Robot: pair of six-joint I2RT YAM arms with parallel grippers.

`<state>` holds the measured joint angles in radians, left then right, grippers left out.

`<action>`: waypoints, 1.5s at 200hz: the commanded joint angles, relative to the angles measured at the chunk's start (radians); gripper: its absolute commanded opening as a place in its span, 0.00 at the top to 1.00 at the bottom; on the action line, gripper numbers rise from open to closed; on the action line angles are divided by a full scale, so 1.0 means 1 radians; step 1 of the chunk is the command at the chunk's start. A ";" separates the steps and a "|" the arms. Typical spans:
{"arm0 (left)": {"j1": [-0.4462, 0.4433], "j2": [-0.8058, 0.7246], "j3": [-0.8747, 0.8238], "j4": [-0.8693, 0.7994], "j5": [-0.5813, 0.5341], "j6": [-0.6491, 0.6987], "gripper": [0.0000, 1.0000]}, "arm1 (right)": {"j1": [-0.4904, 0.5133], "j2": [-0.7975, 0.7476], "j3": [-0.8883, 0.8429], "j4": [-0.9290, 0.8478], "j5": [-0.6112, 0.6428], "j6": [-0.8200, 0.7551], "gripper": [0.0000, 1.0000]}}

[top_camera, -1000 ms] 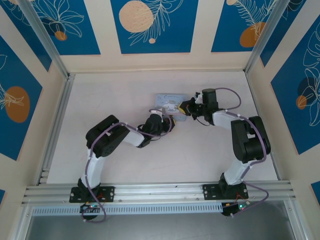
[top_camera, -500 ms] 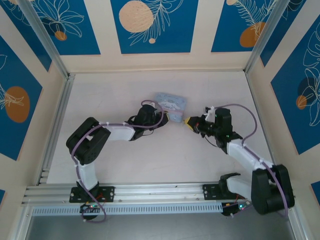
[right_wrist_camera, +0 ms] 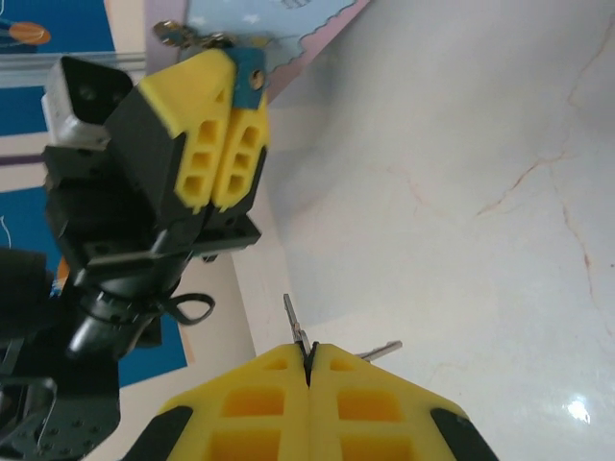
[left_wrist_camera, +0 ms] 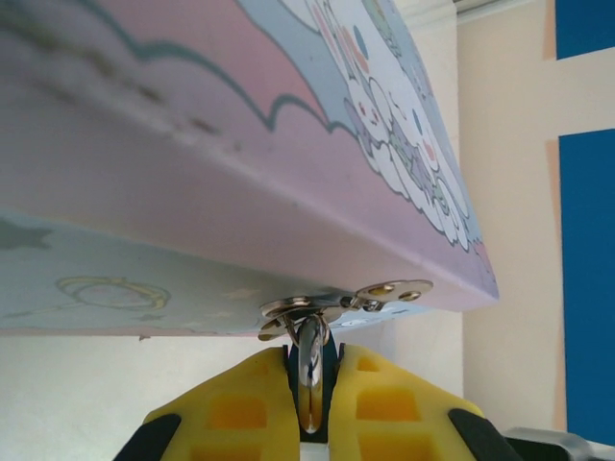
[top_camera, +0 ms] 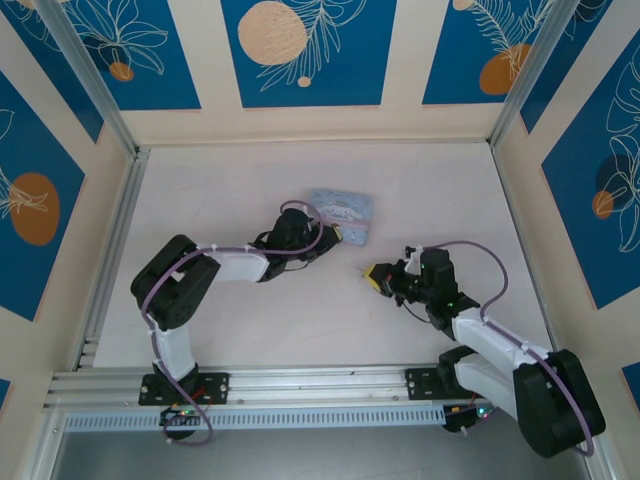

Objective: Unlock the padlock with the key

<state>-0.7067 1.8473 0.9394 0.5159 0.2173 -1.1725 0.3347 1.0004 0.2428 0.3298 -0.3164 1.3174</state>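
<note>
The blue padlock (left_wrist_camera: 309,379) hangs by its metal shackle from the hasp (left_wrist_camera: 336,303) of the cartoon-printed tin box (left_wrist_camera: 240,144). My left gripper (left_wrist_camera: 312,355) is shut on it, the shackle pinched between the yellow fingers. In the right wrist view the padlock (right_wrist_camera: 252,75) pokes out of the left gripper (right_wrist_camera: 235,101) at the box's edge. My right gripper (right_wrist_camera: 309,348) is shut on the key (right_wrist_camera: 293,325), whose thin blade sticks out past the fingertips; a second small key (right_wrist_camera: 380,351) juts out sideways. From above, the right gripper (top_camera: 371,277) hangs well short of the box (top_camera: 340,208).
The pale table (top_camera: 250,300) is ringed by cream walls with blue panels and an aluminium rail (top_camera: 320,380) at the near edge. The left arm (top_camera: 230,265) stretches across the middle towards the box.
My right gripper has drawn back from the box towards the near edge, still holding the key. The left arm rose a little while keeping hold of the padlock, and the box shifted slightly.
</note>
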 commanded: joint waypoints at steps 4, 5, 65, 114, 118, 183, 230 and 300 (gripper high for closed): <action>0.006 -0.057 -0.001 0.074 0.069 -0.072 1.00 | 0.009 0.078 0.032 0.126 0.021 0.026 1.00; 0.006 -0.057 -0.001 0.074 0.071 -0.073 1.00 | 0.009 0.080 0.033 0.127 0.020 0.026 1.00; 0.031 -0.078 0.001 0.128 0.217 -0.133 1.00 | 0.008 0.107 0.048 0.180 0.029 0.041 1.00; 0.035 -0.103 -0.006 0.144 0.238 -0.150 1.00 | 0.000 0.124 0.063 0.226 0.047 0.083 1.00; 0.035 -0.102 -0.007 0.148 0.239 -0.152 1.00 | 0.000 0.126 0.065 0.229 0.049 0.087 1.00; 0.035 -0.085 -0.028 0.207 0.230 -0.205 1.00 | 0.016 0.178 0.104 0.283 0.109 0.139 1.00; 0.034 -0.090 -0.027 0.197 0.223 -0.204 1.00 | 0.030 0.211 0.119 0.310 0.141 0.155 1.00; 0.035 -0.089 -0.025 0.197 0.223 -0.204 1.00 | 0.047 0.260 0.144 0.343 0.160 0.170 1.00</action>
<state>-0.6819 1.7924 0.9142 0.6506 0.4232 -1.3640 0.3740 1.2427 0.3550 0.6361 -0.1822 1.4742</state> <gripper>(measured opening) 0.092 0.060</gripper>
